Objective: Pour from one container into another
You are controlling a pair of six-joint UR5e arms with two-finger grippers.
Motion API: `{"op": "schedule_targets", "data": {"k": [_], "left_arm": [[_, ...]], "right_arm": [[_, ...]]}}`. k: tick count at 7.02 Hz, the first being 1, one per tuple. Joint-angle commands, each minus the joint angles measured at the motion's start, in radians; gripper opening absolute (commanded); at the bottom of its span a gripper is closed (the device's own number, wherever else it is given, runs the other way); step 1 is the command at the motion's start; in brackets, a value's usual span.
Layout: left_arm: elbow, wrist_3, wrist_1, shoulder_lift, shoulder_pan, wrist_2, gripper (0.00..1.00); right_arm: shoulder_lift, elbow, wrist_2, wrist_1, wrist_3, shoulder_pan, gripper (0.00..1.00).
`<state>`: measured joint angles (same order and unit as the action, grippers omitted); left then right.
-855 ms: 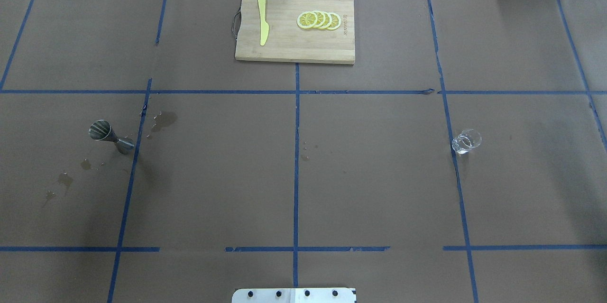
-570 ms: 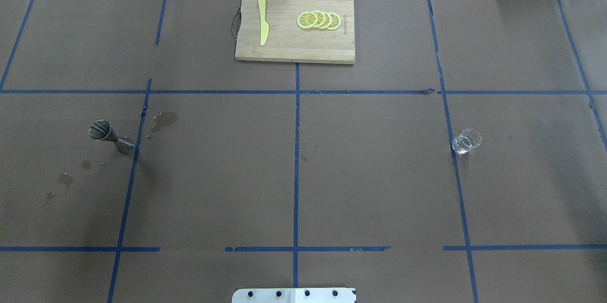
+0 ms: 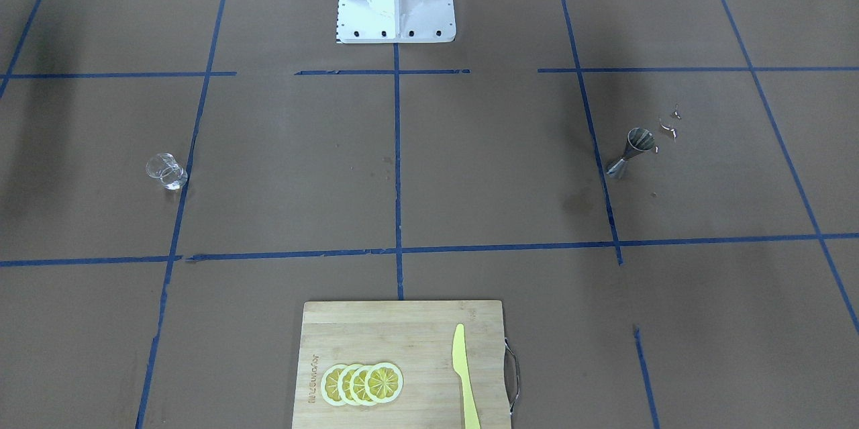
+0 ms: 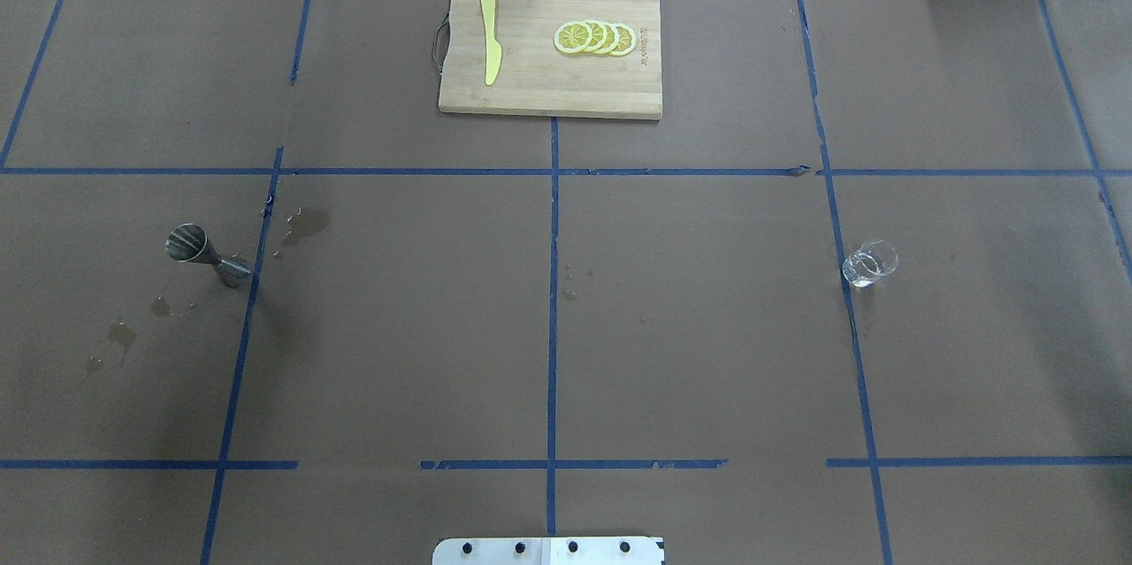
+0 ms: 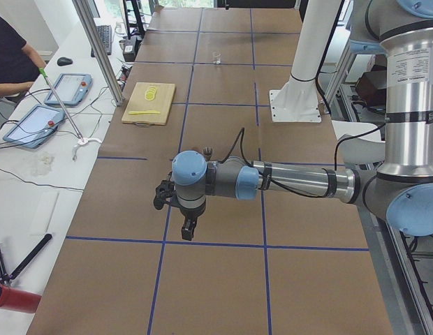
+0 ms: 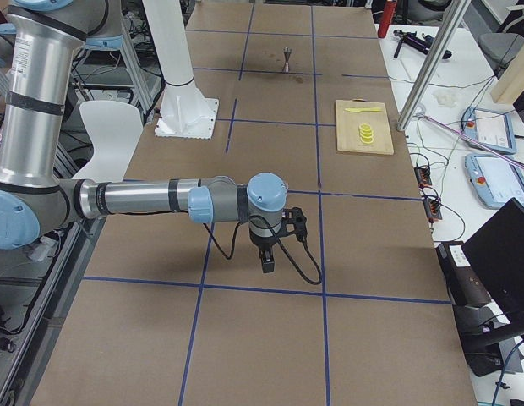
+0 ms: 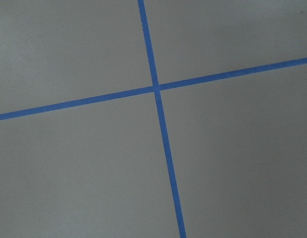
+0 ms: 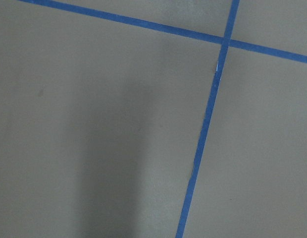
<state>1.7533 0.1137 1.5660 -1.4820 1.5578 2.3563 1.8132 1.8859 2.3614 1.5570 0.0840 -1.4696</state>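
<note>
Overhead exterior: jigger [image 4: 205, 252] & glass cup [image 4: 869, 263] upright, well apart.

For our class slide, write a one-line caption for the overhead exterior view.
Steel jigger left, clear glass cup right, standing far apart on the taped table, cutting board beyond.

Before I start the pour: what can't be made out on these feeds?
Left claw: exterior left only, open or shut unclear.
Right claw: exterior right only, same.
Glass cup: fill level, too small and clear in all views.
Jigger: contents, glare in overhead.
</note>
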Motion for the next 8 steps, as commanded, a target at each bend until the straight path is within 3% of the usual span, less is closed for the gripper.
{"op": "schedule_targets", "data": {"k": [1, 5, 8], "left_arm": [[0.006, 0.0, 0.002, -0.001, -0.015, 0.027, 1.0], [0.018, 0.0, 0.02, -0.011, -0.015, 0.027, 1.0], [0.084, -0.003, 0.059, 0.006, -0.008, 0.047, 1.0]], "right_arm": [[0.0, -0.002, -0.001, 0.0, -0.004, 0.0, 1.0], [-0.003, -0.002, -0.001, 0.0, -0.006, 0.002, 1.0], [-0.011, -0.017, -0.002, 0.0, -0.004, 0.002, 1.0]]}}
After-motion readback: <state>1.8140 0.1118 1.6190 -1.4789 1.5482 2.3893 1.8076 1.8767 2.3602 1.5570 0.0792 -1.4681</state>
